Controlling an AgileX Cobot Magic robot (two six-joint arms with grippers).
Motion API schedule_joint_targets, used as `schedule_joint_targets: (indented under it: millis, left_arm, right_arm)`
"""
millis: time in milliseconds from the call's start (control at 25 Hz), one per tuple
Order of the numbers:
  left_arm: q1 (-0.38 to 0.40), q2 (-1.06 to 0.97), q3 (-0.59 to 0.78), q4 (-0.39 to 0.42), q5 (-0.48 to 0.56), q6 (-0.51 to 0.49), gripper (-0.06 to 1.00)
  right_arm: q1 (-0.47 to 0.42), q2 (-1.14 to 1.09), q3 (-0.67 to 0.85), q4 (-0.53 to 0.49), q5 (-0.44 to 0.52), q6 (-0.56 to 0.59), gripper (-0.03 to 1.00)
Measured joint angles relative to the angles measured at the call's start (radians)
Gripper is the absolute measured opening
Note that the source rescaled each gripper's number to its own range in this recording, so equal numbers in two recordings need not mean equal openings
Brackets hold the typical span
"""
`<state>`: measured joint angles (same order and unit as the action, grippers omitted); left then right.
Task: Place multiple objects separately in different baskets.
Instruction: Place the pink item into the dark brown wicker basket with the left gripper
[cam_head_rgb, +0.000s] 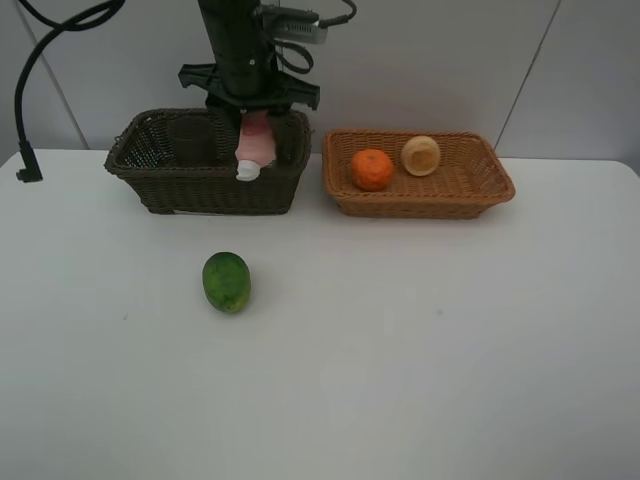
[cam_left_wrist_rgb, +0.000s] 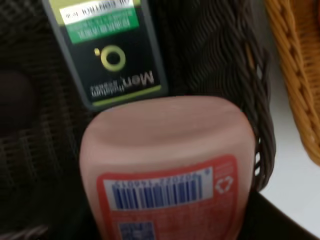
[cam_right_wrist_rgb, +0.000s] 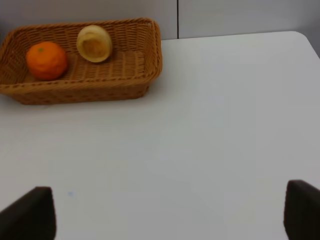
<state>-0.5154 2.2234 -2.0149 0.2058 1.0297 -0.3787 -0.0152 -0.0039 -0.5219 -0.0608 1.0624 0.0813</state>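
The pink bottle (cam_head_rgb: 256, 147) is clamped in the left gripper (cam_head_rgb: 254, 118) and held cap-down over the dark basket (cam_head_rgb: 205, 190), with its white cap (cam_head_rgb: 247, 171) hanging just inside the front rim. From the left wrist camera the bottle's flat end (cam_left_wrist_rgb: 167, 165) fills most of the picture, a red label with a blue barcode facing up, and a dark bottle with a green label (cam_left_wrist_rgb: 107, 47) can be seen lying on the basket floor right behind it. Something dark sits deeper in that basket too, but it's too murky for anything to be made out. Over in the light basket (cam_head_rgb: 418, 195), just beside the dark one, an orange (cam_head_rgb: 372, 169) and a pale yellowish fruit (cam_head_rgb: 421, 155) are sitting near each other — not quite touching, as far as can be told. A green fruit (cam_head_rgb: 227, 282) is left out on the white table (cam_head_rgb: 420, 360), well in front of the dark basket and nowhere near either arm. The right gripper (cam_right_wrist_rgb: 170, 212) is seen only from its own wrist camera, with its two dark fingertips (cam_right_wrist_rgb: 31, 212) spread wide apart over bare table and nothing held between them — the light basket is farther back in that view.
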Motion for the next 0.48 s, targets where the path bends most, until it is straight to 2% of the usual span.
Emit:
schedule_joint_targets:
  millis: [320,480]
  left_arm:
    - [0.023,0.000,0.000,0.002,-0.139,0.000,0.70]
    - [0.051,-0.003,0.000,0.039,-0.252,0.000,0.70]
  right_arm:
    - [0.000,0.000,0.000,0.000,0.000,0.000,0.97]
    - [0.000,0.000,0.000,0.000,0.000,0.000,0.97]
